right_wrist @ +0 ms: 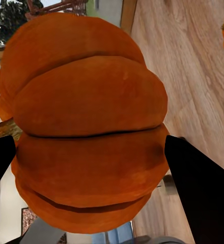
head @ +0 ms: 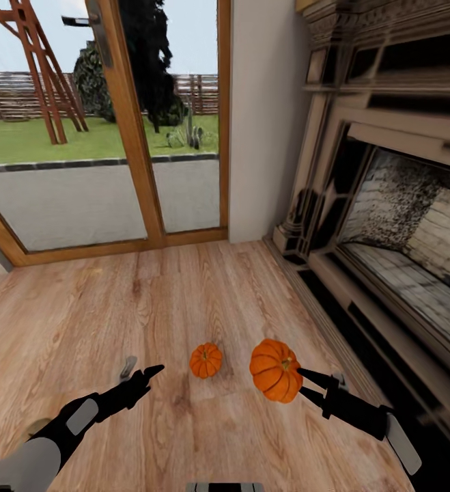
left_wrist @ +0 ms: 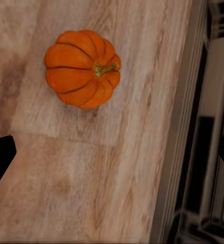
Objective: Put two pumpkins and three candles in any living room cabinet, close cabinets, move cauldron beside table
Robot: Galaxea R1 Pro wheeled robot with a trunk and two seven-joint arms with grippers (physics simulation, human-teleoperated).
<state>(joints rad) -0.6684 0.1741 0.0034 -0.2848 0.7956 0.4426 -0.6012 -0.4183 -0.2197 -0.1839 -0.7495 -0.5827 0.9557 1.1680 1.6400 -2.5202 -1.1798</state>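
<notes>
One pumpkin [right_wrist: 89, 122] between right fingers [right_wrist: 198, 188], apparently clamped; other pumpkin [head: 205, 360] on floor [head: 115, 307].

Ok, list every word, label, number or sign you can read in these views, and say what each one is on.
None: no readable text.
The held pumpkin in the right gripper: plain orange skin, no label.
The pumpkin on the floor: unmarked too.
The left gripper, fingers apart over bare planks: no markings.
The fireplace and glass door: no lettering or signs.
</notes>
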